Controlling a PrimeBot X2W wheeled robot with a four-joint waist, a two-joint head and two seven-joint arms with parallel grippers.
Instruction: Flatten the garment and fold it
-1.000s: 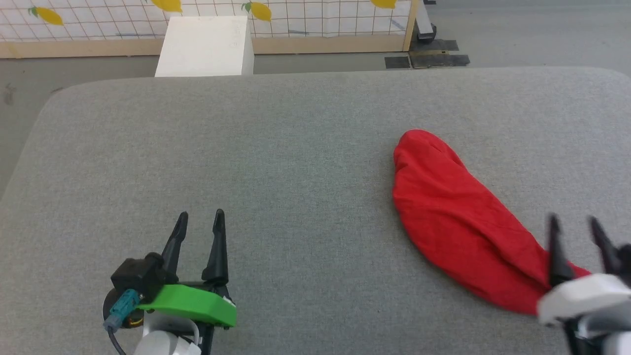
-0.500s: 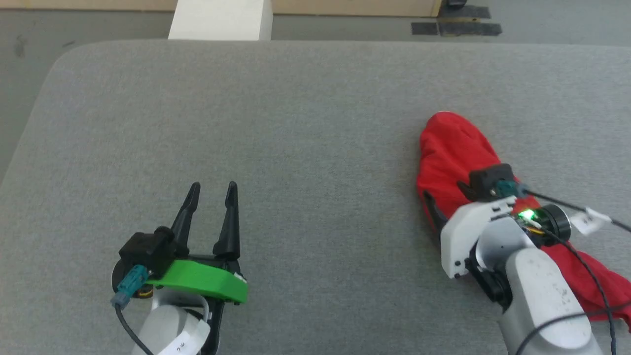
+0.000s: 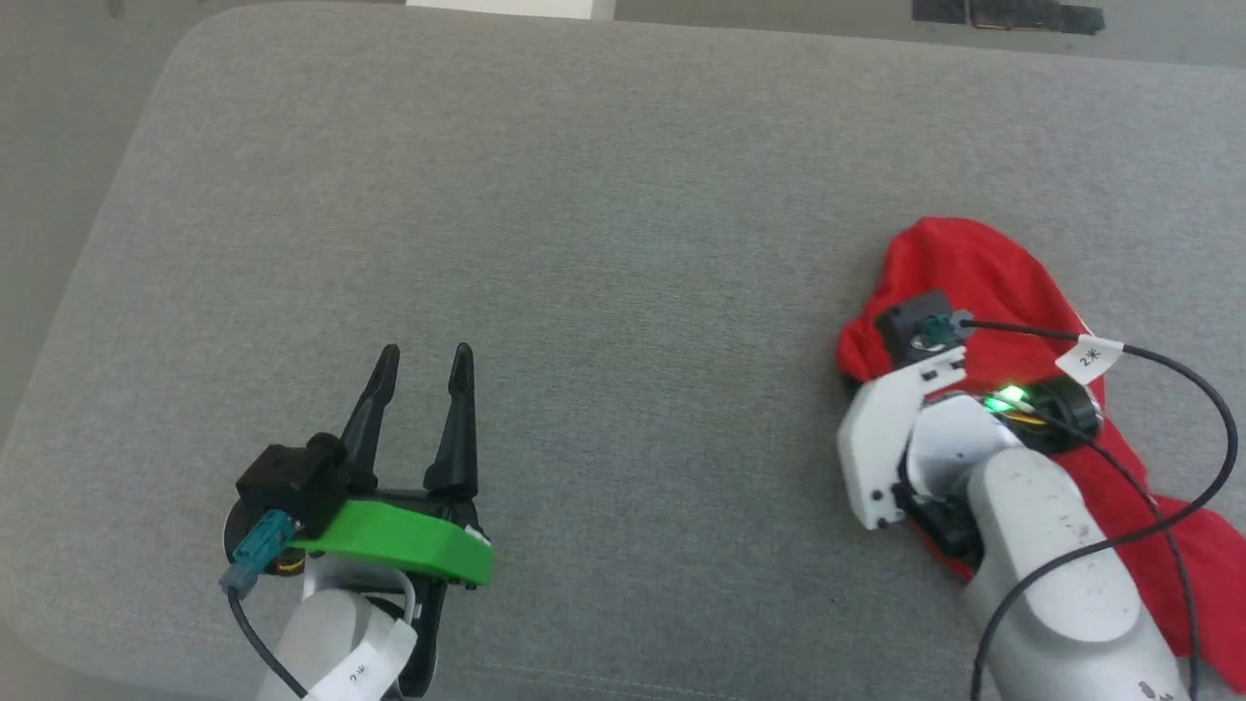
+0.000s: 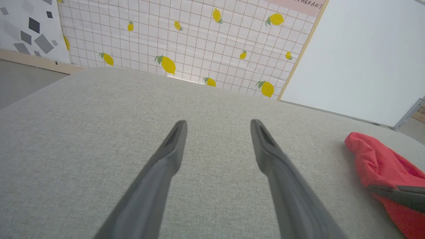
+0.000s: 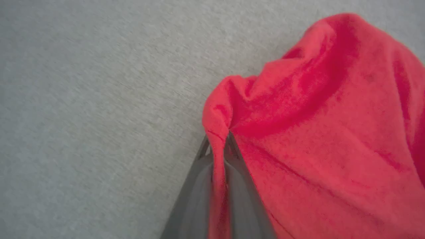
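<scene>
The garment (image 3: 978, 263), a bright red bunched cloth, lies on the right of the grey cushion (image 3: 604, 195). My right arm reaches over it, and its white wrist mount (image 3: 881, 433) sits at the garment's left edge with the fingers hidden under it. In the right wrist view my right gripper (image 5: 218, 141) is shut on a pinched ridge of the garment (image 5: 318, 132) at its edge. My left gripper (image 3: 421, 362) rests open over bare cushion at the lower left, far from the cloth. The left wrist view shows the left gripper (image 4: 218, 124) spread wide, with the garment (image 4: 375, 159) off to the right.
The cushion's rounded far edge and left edge drop to grey floor (image 3: 58, 107). Beyond it in the left wrist view stand a lemon-patterned grid wall (image 4: 186, 36) and a white panel (image 4: 365, 59). A black cable (image 3: 1158, 370) loops from my right wrist over the cloth.
The head camera has tilted down. My right arm swung in over the garment, and its fingers closed on the cloth's left edge, bunching it up. The left gripper has stayed put.
</scene>
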